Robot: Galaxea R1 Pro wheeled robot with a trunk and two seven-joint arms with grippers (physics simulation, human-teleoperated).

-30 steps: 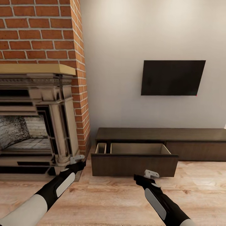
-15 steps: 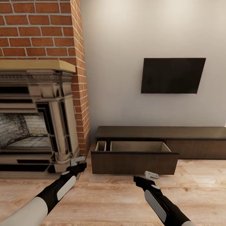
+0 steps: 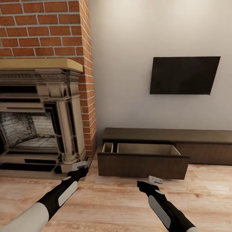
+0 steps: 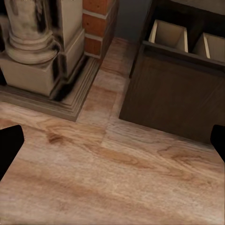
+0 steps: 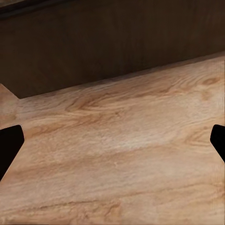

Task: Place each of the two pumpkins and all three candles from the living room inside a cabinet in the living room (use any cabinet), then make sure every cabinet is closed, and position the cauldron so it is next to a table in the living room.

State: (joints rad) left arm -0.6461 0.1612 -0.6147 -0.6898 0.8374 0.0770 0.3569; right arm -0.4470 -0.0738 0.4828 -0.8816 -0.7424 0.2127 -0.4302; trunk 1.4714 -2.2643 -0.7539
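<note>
Over the last second the whole scene has slid rightward across the head view: the fireplace (image 3: 38, 116) takes up more of the 9 o'clock side, and the TV (image 3: 184, 75) has drifted toward 3 o'clock and a little up. Both arms keep the same pose low in the picture, so I read this as the robot turning or rolling leftward, not anything in the room moving. The cabinet (image 3: 167, 137) sits on the floor (image 3: 109, 199) against the wall at about 4 o'clock, its left drawer (image 3: 143, 164) pulled out and, as far as can be seen over the front, with nothing in it; no pumpkin, candle or cauldron is in sight. My guess is the cabinet is ready and the robot is heading off to fetch things, with nearly all the task ahead. The left tool (image 3: 79, 165) hangs near the fireplace base, the right tool (image 3: 155, 179) just short of the drawer front; from the head camera I cannot tell their spread. The wrist views settle that: each shows dark fingertips (image 4: 10, 143) at opposite edges, (image 5: 10, 143) likewise, so both are wide and carry nothing. The left wrist also shows the drawer's small side compartment (image 4: 168, 35), bare inside, and the fireplace column foot.
</note>
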